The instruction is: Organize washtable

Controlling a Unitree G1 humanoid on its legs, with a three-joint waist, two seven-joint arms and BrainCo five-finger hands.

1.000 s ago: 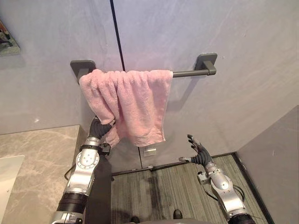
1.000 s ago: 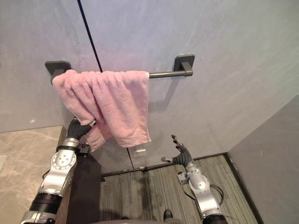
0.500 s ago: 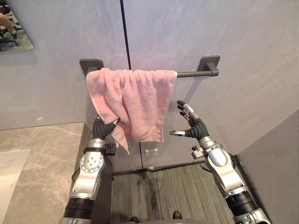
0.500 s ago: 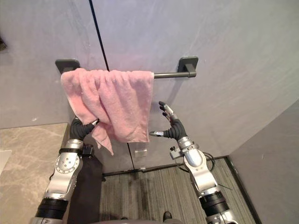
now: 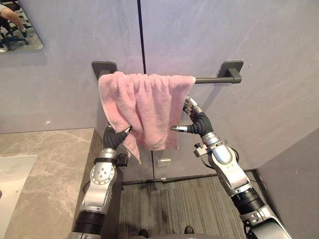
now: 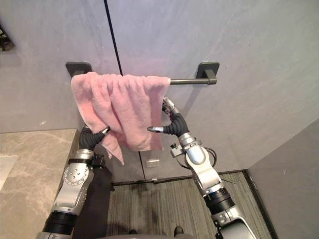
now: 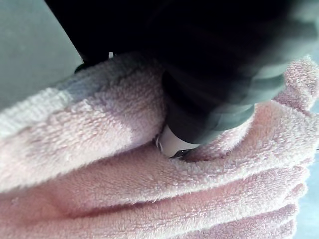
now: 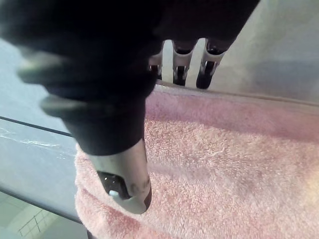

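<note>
The pink towel (image 5: 144, 107) hangs bunched at the left end of the rail (image 5: 214, 78), the left hand (image 5: 115, 138) buried in its folds, grip impossible to tell, while the right hand (image 5: 195, 122), spread open astride the towel's right edge, should pinch there and draw it flat rightwards.

Left hand (image 5: 113, 137) is buried in the folds of the pink towel (image 5: 144, 104), so there's no telling its grip. The towel also covers the left stretch of the bar (image 5: 212, 79). The counter (image 5: 50, 164) runs off the lower left, and the mirror (image 5: 20, 30) is clipped at the upper left.
</note>
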